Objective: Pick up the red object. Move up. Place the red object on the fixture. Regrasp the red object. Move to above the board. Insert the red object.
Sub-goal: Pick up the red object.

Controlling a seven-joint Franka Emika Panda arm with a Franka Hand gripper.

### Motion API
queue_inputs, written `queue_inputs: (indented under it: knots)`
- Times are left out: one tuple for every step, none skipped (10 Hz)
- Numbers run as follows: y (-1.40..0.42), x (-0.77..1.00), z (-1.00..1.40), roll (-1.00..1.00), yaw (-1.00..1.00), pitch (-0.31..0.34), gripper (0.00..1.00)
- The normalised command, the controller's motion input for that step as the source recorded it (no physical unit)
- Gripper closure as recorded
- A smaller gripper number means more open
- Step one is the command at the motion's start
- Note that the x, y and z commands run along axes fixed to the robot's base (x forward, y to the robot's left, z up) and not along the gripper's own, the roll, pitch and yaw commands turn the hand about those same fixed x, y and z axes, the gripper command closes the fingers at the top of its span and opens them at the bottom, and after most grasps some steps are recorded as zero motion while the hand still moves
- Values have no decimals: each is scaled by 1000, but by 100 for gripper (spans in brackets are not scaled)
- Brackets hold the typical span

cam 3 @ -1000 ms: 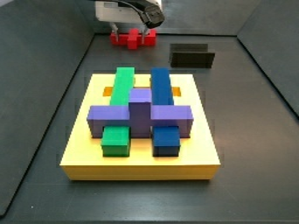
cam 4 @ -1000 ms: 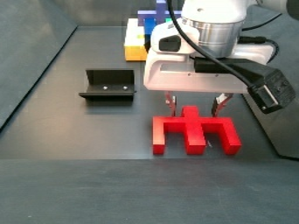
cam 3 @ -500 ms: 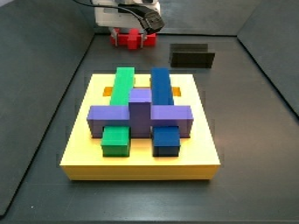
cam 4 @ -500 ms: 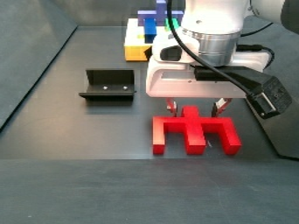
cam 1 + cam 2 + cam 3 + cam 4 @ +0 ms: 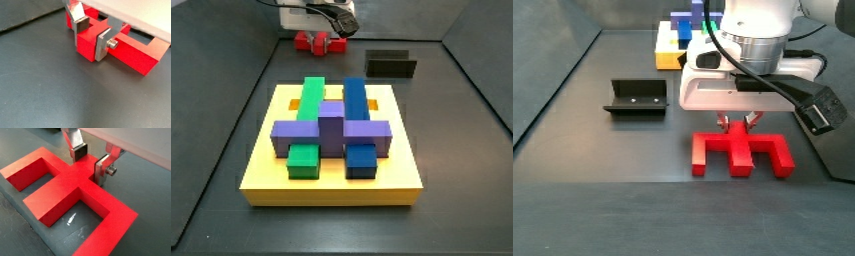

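The red object (image 5: 743, 155) lies flat on the dark floor, its stem lying level between my fingers. It also shows in both wrist views (image 5: 133, 52) (image 5: 67, 183) and in a side view (image 5: 322, 42). My gripper (image 5: 738, 122) stands upright over it, shut on the stem (image 5: 91, 37) (image 5: 91, 160), with a pad on each side. The fixture (image 5: 639, 97) (image 5: 392, 64) stands empty beside the gripper. The yellow board (image 5: 331, 185) (image 5: 667, 50) carries green, blue and purple blocks.
Dark walls close the workspace on the sides (image 5: 225, 120) (image 5: 472, 90). A purple cross block (image 5: 331, 128) tops the board, with green (image 5: 302, 160) and blue (image 5: 362, 158) blocks in front of it. The gripper's cable and camera mount (image 5: 823, 105) hang beside the arm.
The fingers have closed together onto the red object's stem. The red object has shifted slightly along the floor.
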Motion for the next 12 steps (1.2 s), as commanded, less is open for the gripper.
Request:
queue_inputs:
  knots:
    - [0, 0, 0, 0, 0, 0, 100]
    - [0, 0, 0, 0, 0, 0, 100]
    - [0, 0, 0, 0, 0, 0, 100]
    - [0, 0, 0, 0, 0, 0, 100]
    - [0, 0, 0, 0, 0, 0, 100]
    - [0, 0, 0, 0, 0, 0, 100]
    - [0, 0, 0, 0, 0, 0, 100]
    - [0, 0, 0, 0, 0, 0, 100]
    - [0, 0, 0, 0, 0, 0, 100]
    - [0, 0, 0, 0, 0, 0, 100]
    - [0, 0, 0, 0, 0, 0, 100]
    - [0, 0, 0, 0, 0, 0, 100]
